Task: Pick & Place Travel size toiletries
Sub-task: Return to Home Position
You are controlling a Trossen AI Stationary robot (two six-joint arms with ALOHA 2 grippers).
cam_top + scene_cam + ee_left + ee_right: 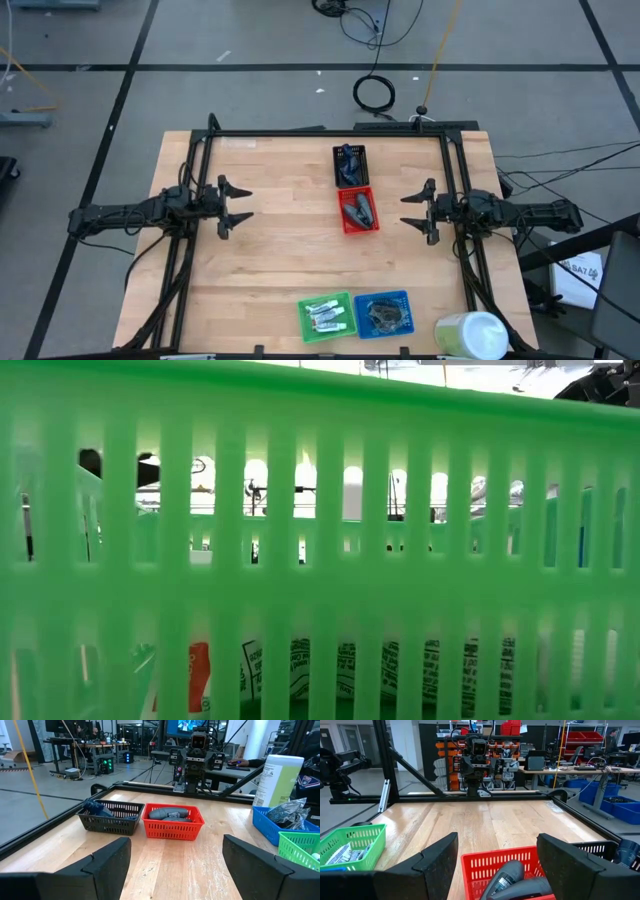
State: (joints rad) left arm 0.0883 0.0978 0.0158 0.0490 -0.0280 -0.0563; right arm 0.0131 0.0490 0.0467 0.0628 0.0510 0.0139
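Note:
Toiletries lie sorted in mesh baskets. White tubes (325, 317) fill the green basket (327, 316) at the near edge, and wrapped dark items (385, 315) fill the blue basket (385, 314) beside it. Grey mini bottles (358, 209) lie in the red basket (359, 211) mid-table. Blue-grey items (348, 160) lie in the black basket (350, 165) behind it. My left gripper (238, 204) hovers open at the table's left. My right gripper (415, 210) hovers open at the right. Both point level at the red basket and hold nothing.
A large white-and-green cylinder (470, 335) stands at the near right corner beside the blue basket. A black frame (330, 133) runs along the table's far edge and sides. The green basket's wall (320, 540) fills the low view. Bare wood lies between the grippers and baskets.

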